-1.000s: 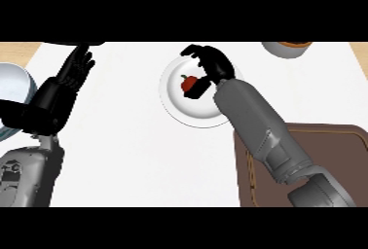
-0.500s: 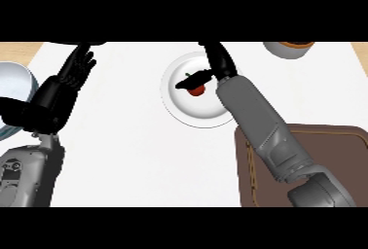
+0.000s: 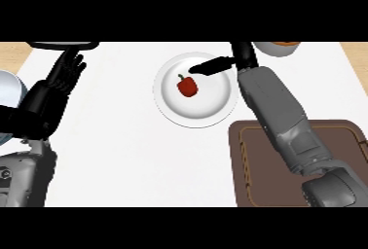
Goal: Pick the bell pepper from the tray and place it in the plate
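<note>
Right hand (image 3: 229, 59): fingers out straight and holding nothing, thumb pointing left over the plate's upper rim, apart from the pepper; you can log the release as done. Working outward from your near edge: brown tray (image 3: 352, 160), lower right, partly covered by the right forearm, with no pepper visible on the part that shows. Left hand (image 3: 63, 75): resting at the left side, fingers straight and pointing up, carrying nothing. White plate (image 3: 215, 109): centre of the counter, just beyond the tray's upper left corner. Bell pepper (image 3: 188, 86): red, green stem toward the far side, lying inside the plate, left of its centre. Farthest: a dark pan edge (image 3: 63, 45) at upper left, and a bowl (image 3: 279, 48) at the top right, cut off by the frame. Step in hand, by your reading: placement finished, pepper in the plate. Next move calls for you to lift the right hand up and draw it back toward the tray side without brushing the pepper or the rim.
</note>
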